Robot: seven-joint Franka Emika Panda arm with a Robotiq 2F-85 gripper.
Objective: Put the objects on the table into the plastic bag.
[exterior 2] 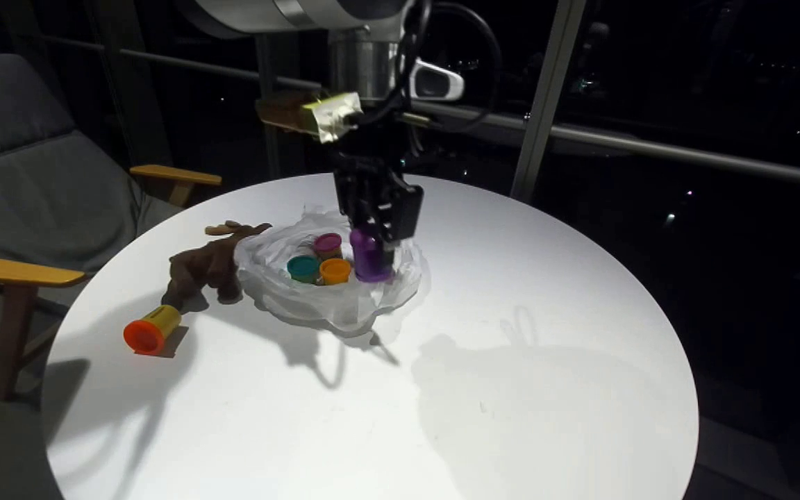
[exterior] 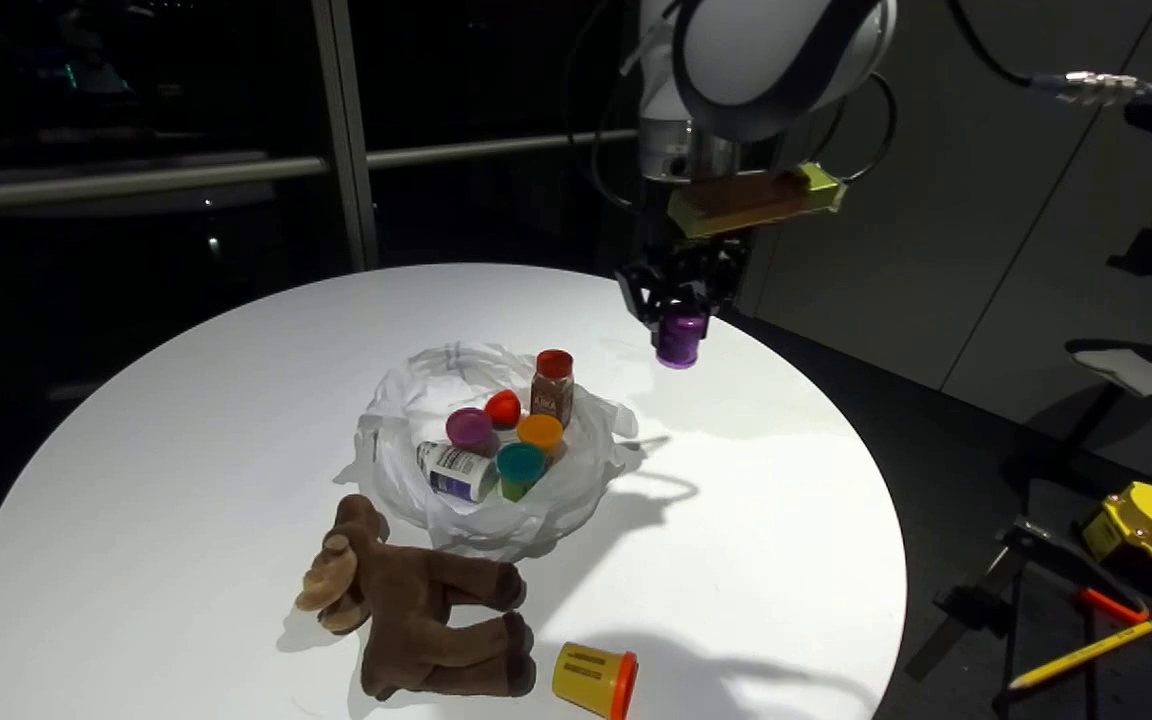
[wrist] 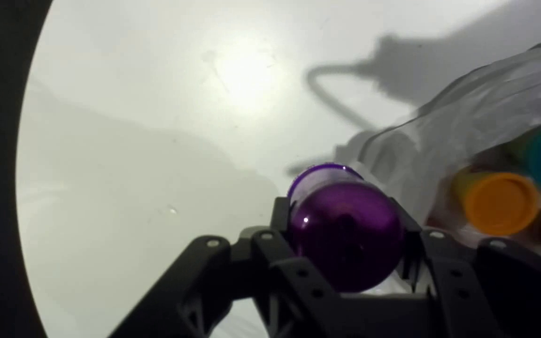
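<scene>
My gripper [exterior: 682, 325] is shut on a purple bottle [exterior: 678, 348], raised above the white table [exterior: 186, 400] and to the side of the plastic bag [exterior: 536, 530]. In the wrist view both fingers press the purple bottle's sides. The bag lies spread open, holding a red-capped jar [exterior: 552, 395], a red item [exterior: 503, 408], cups with magenta [exterior: 469, 427], orange [exterior: 540, 432] and teal [exterior: 520, 462] lids, and a white bottle [exterior: 456, 470] on its side. Outside the bag lie a brown plush animal [exterior: 416, 620] and a yellow cup [exterior: 586, 675] with an orange lid, tipped over.
The plush lies close against the bag's edge. Beyond the round table stand a grey armchair [exterior 2: 18, 153] with wooden arms and a dark side stand bearing a yellow emergency-stop box [exterior: 1151, 525] and a pencil [exterior: 1086, 655].
</scene>
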